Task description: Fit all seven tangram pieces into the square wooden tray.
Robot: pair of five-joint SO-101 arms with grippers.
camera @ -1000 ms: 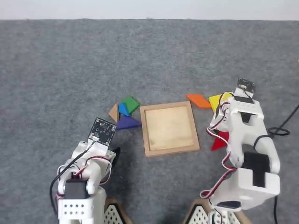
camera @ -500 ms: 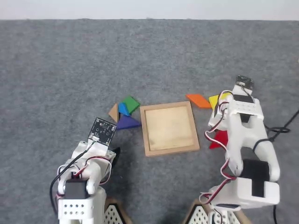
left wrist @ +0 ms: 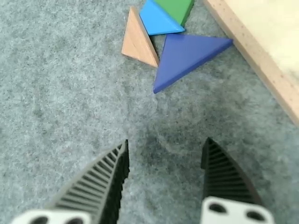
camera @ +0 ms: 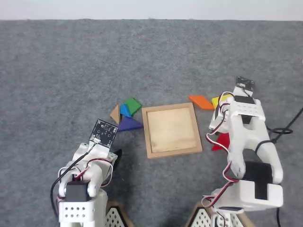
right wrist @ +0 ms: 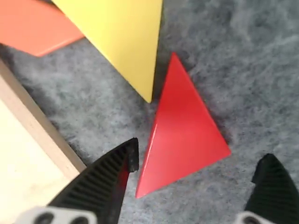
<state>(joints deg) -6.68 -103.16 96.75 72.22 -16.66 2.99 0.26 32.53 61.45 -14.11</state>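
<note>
The square wooden tray lies on grey carpet between two groups of pieces. A tan triangle, blue triangle, green piece and indigo triangle cluster just off one side, and an orange parallelogram, yellow triangle and red triangle lie off the other. The right gripper hangs low, jaws spread to either side of the red triangle and pinching nothing, while the left gripper, jaws likewise apart, hovers over bare carpet near the indigo triangle.
</note>
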